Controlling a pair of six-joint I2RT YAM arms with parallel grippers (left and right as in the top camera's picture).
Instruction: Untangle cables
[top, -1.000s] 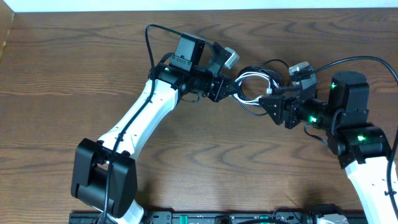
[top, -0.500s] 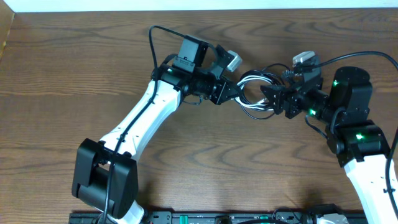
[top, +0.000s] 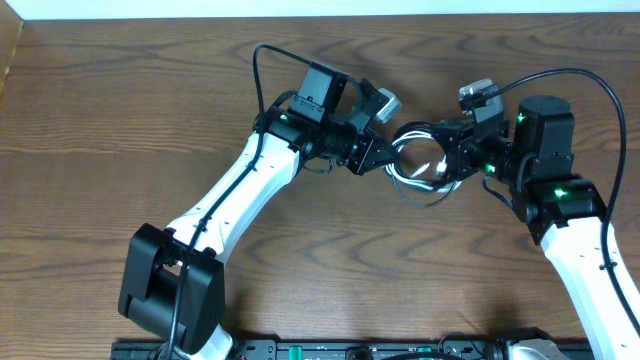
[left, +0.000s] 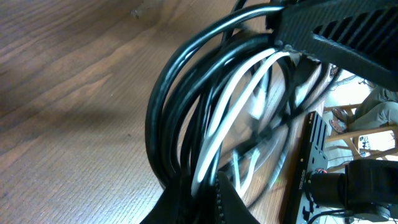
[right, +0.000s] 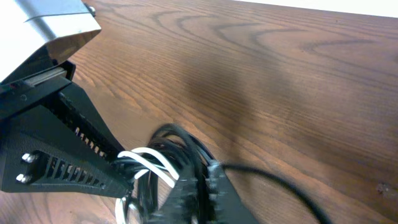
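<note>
The cables are a small coil of black cords and a white one, hanging between my two grippers above the middle of the table. My left gripper is shut on the coil's left side. In the left wrist view its fingers pinch black and white strands of the cables. My right gripper is shut on the coil's right side. In the right wrist view its jaws clamp black strands of the cables, close to the left gripper's finger. A small white plug end shows inside the coil.
The brown wooden table spreads around both arms. A black rail runs along the front edge. Thick black arm wires arc over the left arm and the right arm.
My right gripper has shifted a little forward at the coil and gone from open to shut on it. The left gripper, holding the coil throughout, has shifted slightly right.
</note>
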